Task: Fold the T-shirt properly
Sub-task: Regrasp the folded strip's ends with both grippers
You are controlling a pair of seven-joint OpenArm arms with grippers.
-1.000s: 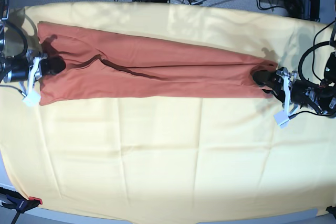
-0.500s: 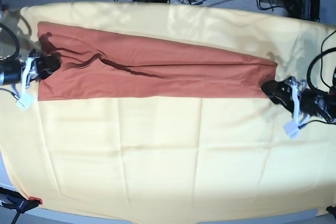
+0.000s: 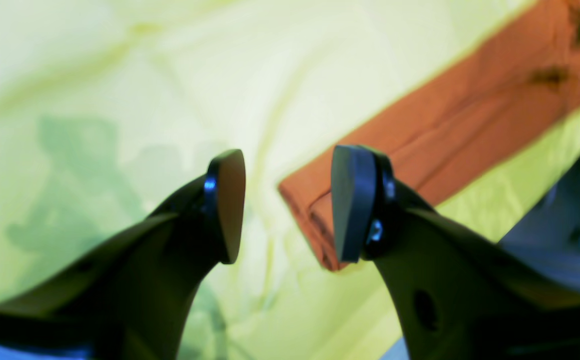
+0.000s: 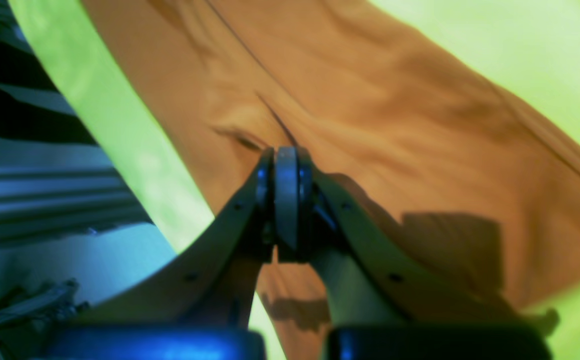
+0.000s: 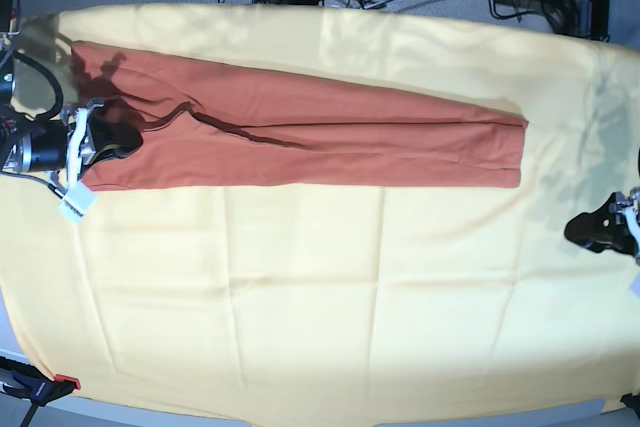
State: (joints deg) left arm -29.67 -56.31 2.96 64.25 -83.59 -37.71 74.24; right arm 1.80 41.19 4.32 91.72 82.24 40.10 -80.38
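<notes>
thin rust t-shirt (image 5: 300, 132) long folded strip; right gripper (image 4: 285, 200) pressed together, left gripper (image 3: 287, 205) apart.

The thin, soft short-sleeved T-shirt (image 5: 300, 132), lying as a long band across the far half of the scene, is a plain rust-orange with no print; its creases show as darker brown lines. Beneath it the large cloth (image 5: 300, 287) is a plain pale yellow, lighter where sunlight falls at the far side. The left gripper (image 3: 287, 205) at the right edge has black fingers with dark grey pads. The right gripper (image 4: 285, 200), at the left, is black with white parts.
</notes>
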